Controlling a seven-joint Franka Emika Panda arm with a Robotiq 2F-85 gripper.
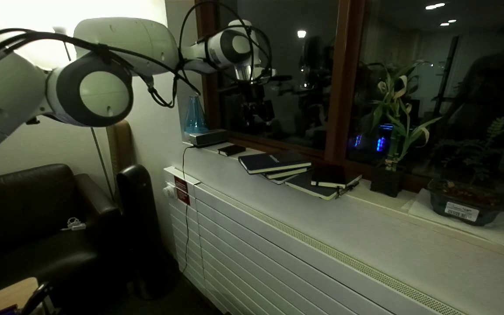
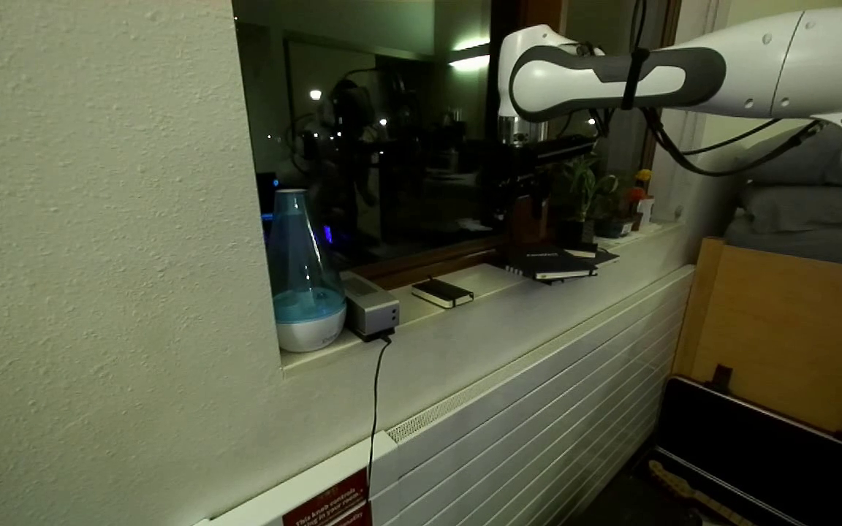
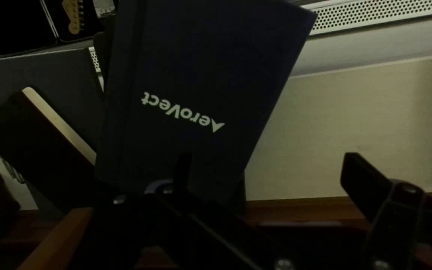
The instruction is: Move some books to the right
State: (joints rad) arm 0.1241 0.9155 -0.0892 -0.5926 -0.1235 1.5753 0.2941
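While the tool [image 3: 267,159] gapes wide, dark books [image 1: 274,162] lie below it, on the sill [image 3: 351,138]

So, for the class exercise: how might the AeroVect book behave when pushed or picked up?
The AeroVect book looks fairly stiff: its edges run straight without sagging. Lying askew on the books beneath, it might slide, or drag them along, under a sideways push. Being broad and thin, it seems unlikely to roll or tip.

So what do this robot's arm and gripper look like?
The arm is smooth and rounded, white with dark grey trim, and black cables are strapped along it. A shiny silver collar joins it to a black gripper with dark, narrow fingers.
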